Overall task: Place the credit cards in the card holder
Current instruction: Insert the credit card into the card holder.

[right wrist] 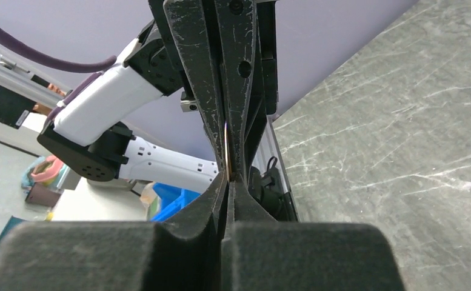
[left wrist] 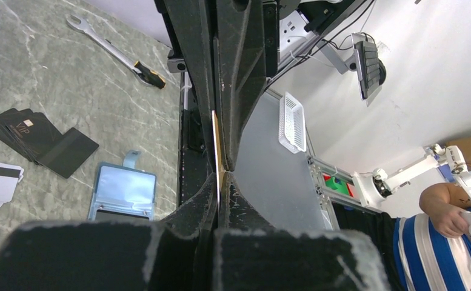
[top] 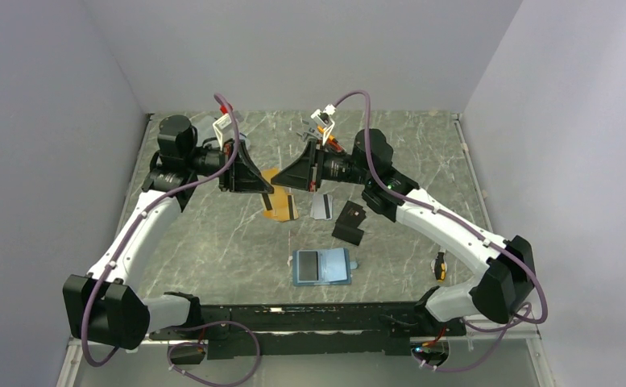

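Marble table (top: 213, 234), left end effector (left wrist: 220, 173) and right end effector (right wrist: 228, 176) both clamped on orange-gold card (top: 280, 208), card holder (top: 321, 266) open

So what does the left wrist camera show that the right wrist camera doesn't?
Only the left wrist view shows the open card holder, black cards, a wrench and a person in a striped shirt. Only the right wrist view shows a blue bin. Shared: the left end effector and the right end effector are each shut on a thin orange card seen edge-on, with the marble table alongside.
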